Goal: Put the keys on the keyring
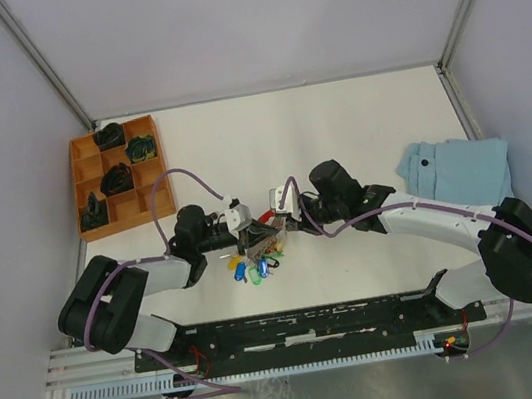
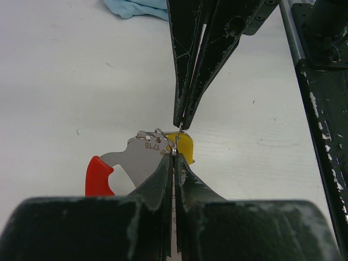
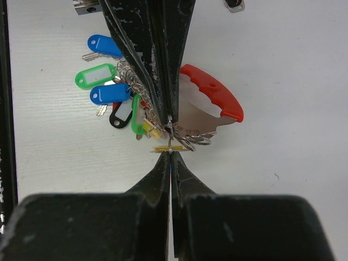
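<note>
The keyring is a grey metal plate with a curved red strap and a cluster of split rings. Several keys hang on it with blue, green and black tags, and lie fanned on the table. My left gripper is shut on a thin ring wire of the keyring. My right gripper faces it tip to tip and is shut on the small ring of a yellow-tagged key. The yellow tag also shows in the left wrist view. Both grippers meet in the top view.
An orange compartment tray with dark objects stands at the back left. A folded light-blue cloth lies at the right and shows in the left wrist view. A small metal piece lies beyond the keyring.
</note>
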Available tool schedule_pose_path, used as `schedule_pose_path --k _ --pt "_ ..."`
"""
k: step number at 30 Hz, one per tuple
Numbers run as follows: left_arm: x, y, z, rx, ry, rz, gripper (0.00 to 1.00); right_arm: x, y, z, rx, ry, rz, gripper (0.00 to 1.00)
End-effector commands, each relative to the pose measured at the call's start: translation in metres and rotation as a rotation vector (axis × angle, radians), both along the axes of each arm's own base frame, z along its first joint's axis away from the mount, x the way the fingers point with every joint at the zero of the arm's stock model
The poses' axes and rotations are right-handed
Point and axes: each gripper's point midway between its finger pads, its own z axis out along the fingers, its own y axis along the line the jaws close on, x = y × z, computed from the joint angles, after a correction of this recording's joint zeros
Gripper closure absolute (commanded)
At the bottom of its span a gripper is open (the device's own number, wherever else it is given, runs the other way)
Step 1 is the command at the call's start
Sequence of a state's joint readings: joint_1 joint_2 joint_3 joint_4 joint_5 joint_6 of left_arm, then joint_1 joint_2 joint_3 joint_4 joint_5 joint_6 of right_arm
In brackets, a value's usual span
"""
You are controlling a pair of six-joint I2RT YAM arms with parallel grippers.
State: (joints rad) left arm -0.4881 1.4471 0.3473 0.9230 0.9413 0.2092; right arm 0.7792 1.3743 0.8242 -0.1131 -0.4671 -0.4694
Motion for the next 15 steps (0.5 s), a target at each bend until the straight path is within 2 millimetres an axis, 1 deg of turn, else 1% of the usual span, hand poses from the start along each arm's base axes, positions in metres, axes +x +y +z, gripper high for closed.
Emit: schedule_pose_path --k 1,15 --pt "0.0053 -0.0048 0.0196 -0.045 -0.069 -0.027 0.97 0.0057 0.0094 0.0152 0.041 -0.043 0.01 0.99" --pt "0.0111 -0.002 0.0199 -0.04 -0.076 0.015 0.97 0.0058 0.0038 0.0126 0.021 -0.044 -0.016 0.99"
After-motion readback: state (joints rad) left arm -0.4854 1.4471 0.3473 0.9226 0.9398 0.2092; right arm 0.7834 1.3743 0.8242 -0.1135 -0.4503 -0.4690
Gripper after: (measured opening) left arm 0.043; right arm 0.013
